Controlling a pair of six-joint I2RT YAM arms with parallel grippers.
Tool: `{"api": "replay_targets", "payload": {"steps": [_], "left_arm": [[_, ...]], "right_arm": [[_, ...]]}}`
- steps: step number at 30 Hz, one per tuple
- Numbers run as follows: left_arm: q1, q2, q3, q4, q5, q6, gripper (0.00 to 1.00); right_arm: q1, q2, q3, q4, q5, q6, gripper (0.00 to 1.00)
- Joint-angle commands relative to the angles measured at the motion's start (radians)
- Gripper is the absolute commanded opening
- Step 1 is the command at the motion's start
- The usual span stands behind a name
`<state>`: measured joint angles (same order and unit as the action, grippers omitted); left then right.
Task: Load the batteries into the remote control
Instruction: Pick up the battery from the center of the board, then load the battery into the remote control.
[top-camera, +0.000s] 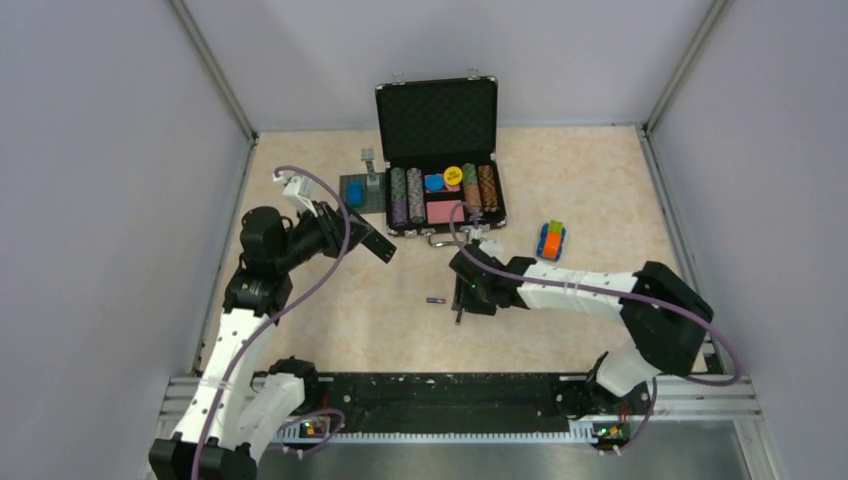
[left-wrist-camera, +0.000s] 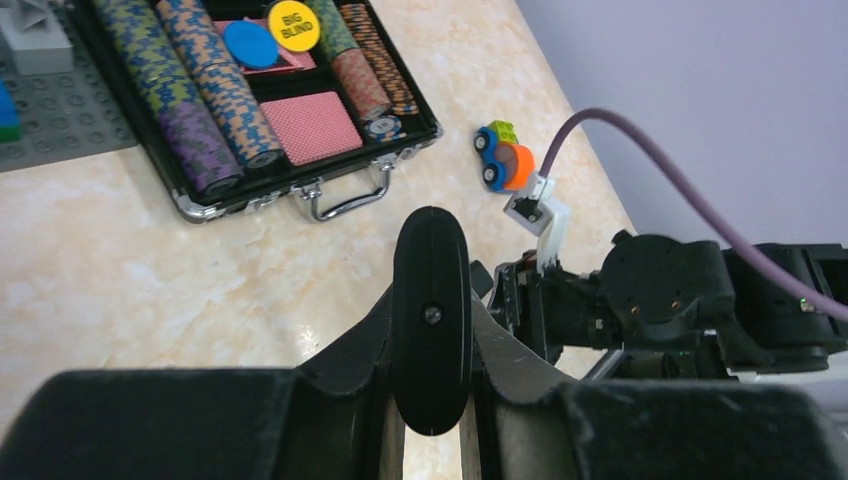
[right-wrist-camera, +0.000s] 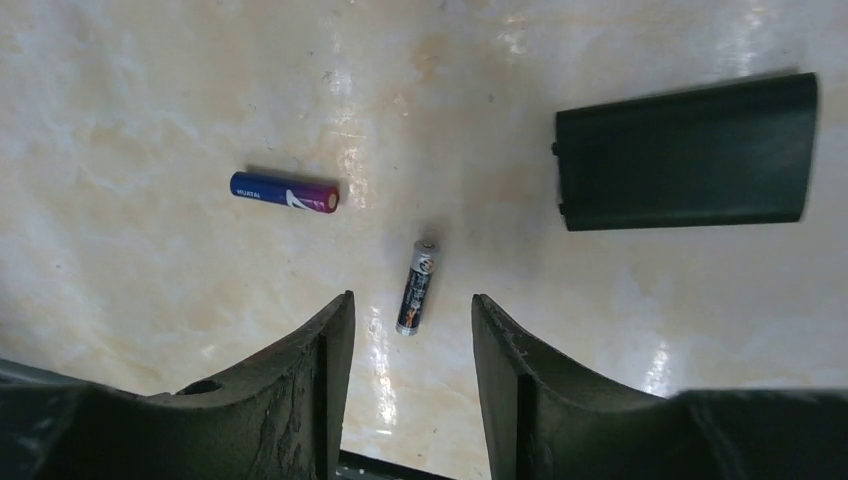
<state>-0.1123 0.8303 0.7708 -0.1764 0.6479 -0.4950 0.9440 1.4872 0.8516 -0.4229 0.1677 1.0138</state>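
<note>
There are 2 batteries, 1 remote and 1 loose black cover. The remote is a slim black bar held off the table in the closed left gripper, left of centre and just near the open poker chip case. From the left wrist only its narrow rounded end shows, so its buttons and battery slot cannot be made out. Both batteries lie on the marble table by the right gripper, whose 2 fingers are spread open and grip nothing. 1 battery, the purple and blue battery, lies just left of that gripper. The other, the black and grey battery, lies lengthwise in the gap between the fingers, and from above it shows just below the gripper. The cover rests flat near both, touching neither.
</note>
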Motion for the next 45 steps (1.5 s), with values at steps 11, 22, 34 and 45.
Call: {"api": "replay_targets", "payload": {"steps": [11,22,34,45], "left_arm": [[-0.001,-0.126,-0.051,-0.039,-0.215,-0.011,0.0],[-0.001,-0.121,-0.058,-0.029,-0.239,-0.01,0.0],[-0.003,-0.056,-0.05,0.068,0.011,-0.081,0.0],[-0.016,0.051,-0.002,0.391,0.388,-0.343,0.0]], "right_arm": [[0.08,0.257,0.267,-0.252,0.17,0.069,0.42],[0.105,0.3,0.274,-0.264,0.146,0.067,0.12],[0.105,-0.001,0.309,-0.19,0.297,-0.14,0.0],[0.104,-0.3,0.454,0.168,0.064,-0.655,0.0]]}}
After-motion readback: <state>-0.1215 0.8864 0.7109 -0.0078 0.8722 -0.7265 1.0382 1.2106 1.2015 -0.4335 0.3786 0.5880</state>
